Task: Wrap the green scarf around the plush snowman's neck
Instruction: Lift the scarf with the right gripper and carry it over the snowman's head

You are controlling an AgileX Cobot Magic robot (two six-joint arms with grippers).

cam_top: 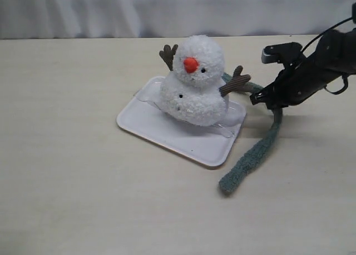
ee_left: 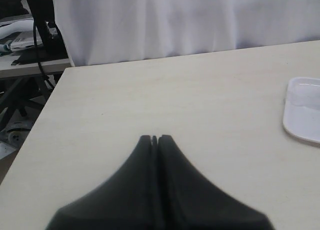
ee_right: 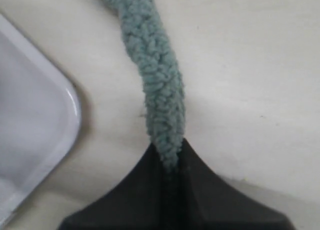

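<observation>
The plush snowman (cam_top: 194,83) sits on a white tray (cam_top: 161,130) mid-table, orange nose facing the camera. The green scarf (cam_top: 253,155) runs from behind the snowman's right twig arm, past my right gripper, down to a rounded end near the tray's front corner. My right gripper (cam_top: 266,99) is shut on the scarf (ee_right: 157,74) just right of the snowman; the strip is pinched between its jaws. The neck crease shows bare from the front. My left gripper (ee_left: 154,138) is shut on nothing, over bare table, out of the exterior view.
The tray's rounded corner (ee_right: 45,120) lies close beside the held scarf. Another tray corner (ee_left: 302,109) shows in the left wrist view. A white curtain (cam_top: 167,10) hangs behind the table's far edge. Cables and equipment (ee_left: 30,34) sit off the table.
</observation>
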